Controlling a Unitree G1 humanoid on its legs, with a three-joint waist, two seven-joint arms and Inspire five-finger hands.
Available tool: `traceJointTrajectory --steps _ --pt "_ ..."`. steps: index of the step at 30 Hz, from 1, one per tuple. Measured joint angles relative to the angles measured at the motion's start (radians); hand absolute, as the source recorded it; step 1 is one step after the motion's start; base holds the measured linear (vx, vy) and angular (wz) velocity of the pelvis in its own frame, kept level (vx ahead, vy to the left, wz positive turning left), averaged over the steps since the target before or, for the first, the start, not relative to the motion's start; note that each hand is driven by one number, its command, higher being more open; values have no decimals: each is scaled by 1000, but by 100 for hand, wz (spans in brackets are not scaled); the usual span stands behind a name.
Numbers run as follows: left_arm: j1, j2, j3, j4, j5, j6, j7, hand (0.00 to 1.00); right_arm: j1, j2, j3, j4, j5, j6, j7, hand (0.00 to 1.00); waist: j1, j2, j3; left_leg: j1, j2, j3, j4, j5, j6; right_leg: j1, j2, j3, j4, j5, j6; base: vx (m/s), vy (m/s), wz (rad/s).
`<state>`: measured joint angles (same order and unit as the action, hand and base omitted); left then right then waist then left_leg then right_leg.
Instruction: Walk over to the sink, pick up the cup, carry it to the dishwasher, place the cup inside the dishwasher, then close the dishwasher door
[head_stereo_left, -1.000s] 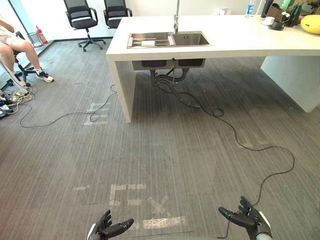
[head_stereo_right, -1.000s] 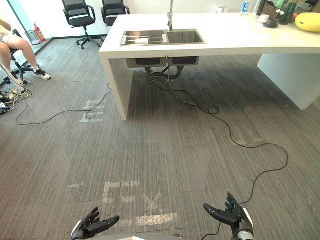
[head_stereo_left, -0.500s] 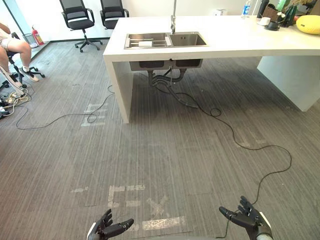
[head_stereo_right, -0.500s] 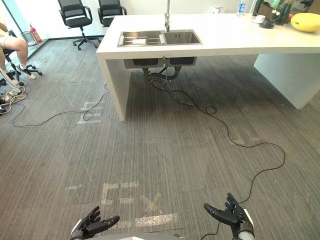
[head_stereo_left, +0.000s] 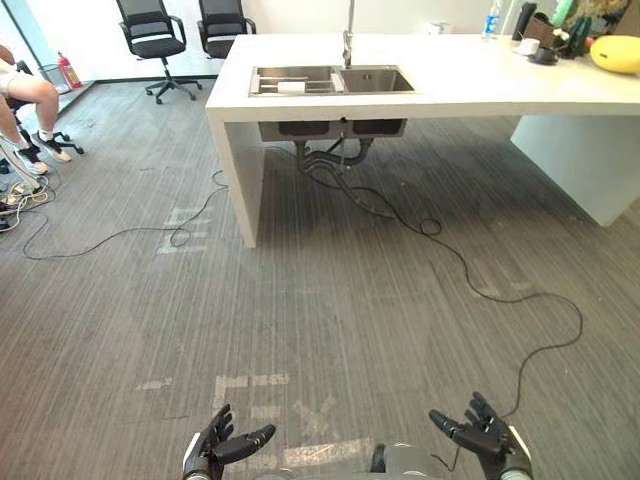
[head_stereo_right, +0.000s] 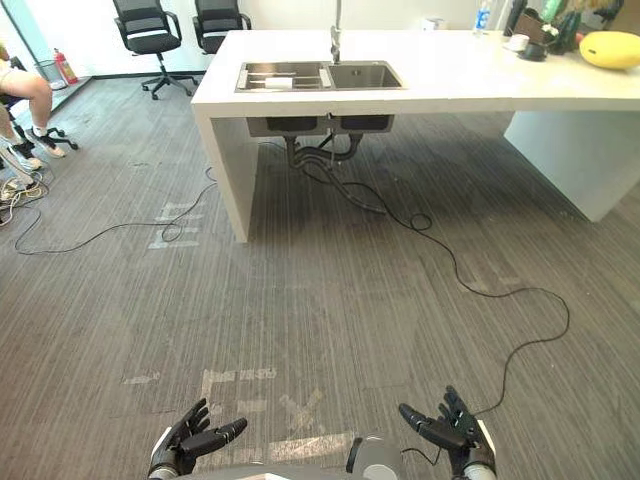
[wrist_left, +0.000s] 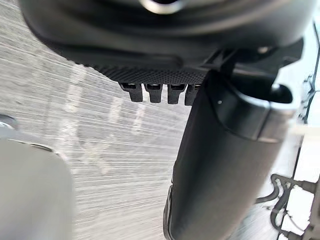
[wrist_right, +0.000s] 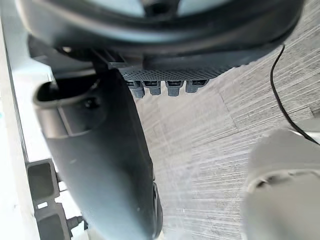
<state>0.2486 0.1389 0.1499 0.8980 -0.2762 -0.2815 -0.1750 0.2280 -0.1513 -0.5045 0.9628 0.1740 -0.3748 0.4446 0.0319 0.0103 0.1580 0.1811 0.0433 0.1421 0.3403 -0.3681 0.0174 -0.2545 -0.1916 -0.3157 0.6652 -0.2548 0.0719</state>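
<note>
A steel double sink (head_stereo_left: 381, 80) is set in a white counter (head_stereo_left: 470, 78) far ahead across the carpet. In its left basin lies a small white thing (head_stereo_left: 291, 87), likely the cup. My left hand (head_stereo_left: 218, 447) and right hand (head_stereo_left: 482, 434) hang low at the near edge, fingers spread, both open and holding nothing. The left wrist view shows straight fingers and the thumb (wrist_left: 220, 165) over carpet. In the right wrist view the thumb (wrist_right: 100, 165) and fingers are straight as well.
A tall faucet (head_stereo_left: 349, 40) stands behind the sink. Black cables (head_stereo_left: 480, 290) snake over the carpet from under the counter. Two office chairs (head_stereo_left: 150, 35) and a seated person (head_stereo_left: 25, 100) are at far left. A yellow thing (head_stereo_left: 615, 52) and bottles sit at the counter's right end.
The whole picture has shifted slightly, so the camera moved. Both hands stay low and open, now a little nearer the middle.
</note>
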Motion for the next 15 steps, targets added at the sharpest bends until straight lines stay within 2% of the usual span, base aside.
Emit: traceJointTrajectory --steps 1,2,3,4,6,7,8,9,10,11,12,13,14,15 --pt "-8 3 2 -1 0 -1 0 100 1 2 0 -2 1 -2 8 100 1 2 0 0 16 -14 8 -12 -16 -8 6 2 -62 9 0 319 -212 48" --pt "-15 7 3 -4 0 -7 0 100 1 8 4 -11 2 -6 19 100 3 -7 4 -1 33 -31 27 -37 -41 -11 12 28 -140 51 -2 291 -225 39" --pt "-15 16 11 -5 0 -11 -1 100 2 16 8 -14 3 -14 23 100 4 -21 10 4 46 -44 45 -61 -58 -8 14 25 -132 121 -13 256 -221 32" --pt "-16 15 21 -3 1 -12 -1 100 2 20 9 -15 5 -18 24 100 4 -25 9 9 59 -51 52 -77 -70 -11 21 22 -107 135 -34 279 -248 28" --pt "-5 -8 23 6 1 -13 -2 100 0 32 19 -16 23 -18 20 100 7 -24 -15 50 104 -59 38 -95 -80 -8 47 -12 -17 8 -63 426 -312 26" --pt "-2 -31 23 9 1 -14 -10 100 -3 33 22 -18 23 -18 20 100 6 -17 -22 0 129 -62 156 -78 -51 4 59 -29 -10 -30 -78 420 -257 20" --pt "-2 -43 24 10 2 -17 -12 100 -6 33 22 -20 22 -18 19 100 4 -13 -23 -38 141 -62 241 -59 -23 17 65 -37 -16 -37 -78 522 -316 24" --pt "-1 -65 24 11 16 -20 -12 100 -5 33 24 -24 23 -18 14 100 3 3 -32 -128 186 -62 424 16 -25 54 86 -56 -41 -52 -80 341 -227 22" --pt "1 -71 23 12 24 -21 -12 100 -5 33 28 -24 23 -18 9 100 2 11 -34 -166 208 -60 508 68 -27 79 100 -66 -59 -60 -86 525 -274 26" --pt "10 -77 22 14 24 -22 -13 100 -4 31 42 -22 22 -17 -3 100 3 18 -30 -235 258 -46 661 86 -24 143 132 -74 -111 -71 -115 448 -148 13" --pt "16 -73 22 15 23 -22 -13 100 -6 32 51 -15 22 -17 -11 100 6 17 -27 -288 258 -40 730 82 -24 208 144 -75 -167 -73 -120 448 -148 6" --pt "16 -69 22 15 23 -22 -13 100 -8 31 51 -11 22 -17 -12 100 7 15 -26 -313 247 -34 735 73 -26 239 145 -75 -196 -72 -120 353 -84 -1" --pt "14 -67 22 15 23 -22 -10 100 -13 28 49 -9 22 -17 -13 100 8 13 -24 -350 232 -6 713 62 -30 280 143 -76 -236 -55 -102 355 -61 -3" --pt "12 -67 24 13 22 -25 -9 100 -21 22 47 -11 24 -17 -18 100 10 12 -23 -393 211 54 647 49 -18 334 134 -72 -287 -48 -90 545 -58 -1"
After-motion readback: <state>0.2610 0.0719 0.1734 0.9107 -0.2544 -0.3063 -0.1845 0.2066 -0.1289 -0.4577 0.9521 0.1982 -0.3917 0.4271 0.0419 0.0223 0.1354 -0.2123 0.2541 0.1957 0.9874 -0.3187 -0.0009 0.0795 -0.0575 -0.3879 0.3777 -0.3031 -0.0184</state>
